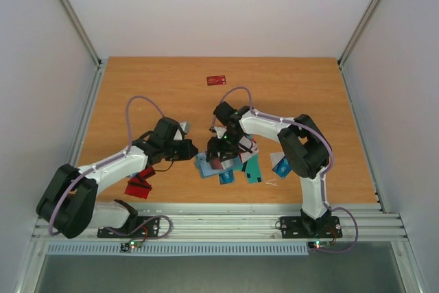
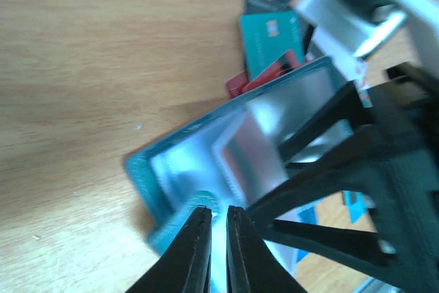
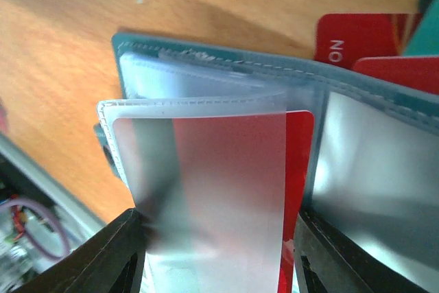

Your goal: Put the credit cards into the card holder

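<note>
The teal card holder (image 1: 204,167) lies open on the table between the two arms, its pale inner pockets (image 2: 206,149) facing up. My left gripper (image 2: 218,219) is nearly shut, empty, over the table beside the holder. My right gripper (image 3: 219,255) is shut across the width of a red credit card (image 3: 299,149). Most of this card sits inside a translucent sleeve (image 3: 206,162) of the holder (image 3: 206,53). Several more credit cards (image 1: 241,167), teal, red and blue, lie heaped just right of the holder. In the left wrist view a teal card (image 2: 267,39) and a red card (image 2: 271,73) show behind the holder.
One red card (image 1: 217,80) lies alone toward the far edge of the wooden table (image 1: 137,94). Red cards (image 1: 140,183) sit under my left arm and a blue card (image 1: 280,165) by my right arm. White walls stand on three sides.
</note>
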`<state>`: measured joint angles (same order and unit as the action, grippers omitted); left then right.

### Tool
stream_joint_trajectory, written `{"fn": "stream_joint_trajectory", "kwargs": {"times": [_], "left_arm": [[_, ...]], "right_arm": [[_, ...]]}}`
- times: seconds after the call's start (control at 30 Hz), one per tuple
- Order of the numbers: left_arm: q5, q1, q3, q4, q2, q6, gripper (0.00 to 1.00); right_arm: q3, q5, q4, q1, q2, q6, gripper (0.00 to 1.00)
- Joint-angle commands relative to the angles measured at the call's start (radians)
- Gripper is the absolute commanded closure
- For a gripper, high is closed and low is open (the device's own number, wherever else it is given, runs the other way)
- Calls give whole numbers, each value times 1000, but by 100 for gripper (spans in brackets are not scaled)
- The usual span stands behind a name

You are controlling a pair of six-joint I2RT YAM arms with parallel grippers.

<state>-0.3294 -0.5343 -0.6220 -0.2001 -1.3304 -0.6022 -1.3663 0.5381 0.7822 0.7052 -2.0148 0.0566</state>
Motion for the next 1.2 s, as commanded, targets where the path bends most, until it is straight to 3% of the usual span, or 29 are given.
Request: {"fn": "stream_joint_trajectory", "kwargs": {"times": [0.0,0.27,0.5,0.63,0.87,1.17], "left_arm": [[-69,-4,-40,-56,54,34,88],[-130,-4,-89,-76,-51,43,87],[-116,-4,-86,-2,-87,-85,70],[-102,-3,-75,35,-117,-148,65],[-129,-2,-84,109,-193,-197,67],[-141,-3,-139,132,-263,-228,77]], "right_arm": [[71,116,-109,-3,-42,-20,45],[105,161,-159,-28,-25,-19,45],[126,187,-196,-36,-18,-27,45],[142,198,-210,-46,-12,-29,46],[162,231,-245,-58,2,-37,46],[167,250,-262,-59,10,-39,46]]}}
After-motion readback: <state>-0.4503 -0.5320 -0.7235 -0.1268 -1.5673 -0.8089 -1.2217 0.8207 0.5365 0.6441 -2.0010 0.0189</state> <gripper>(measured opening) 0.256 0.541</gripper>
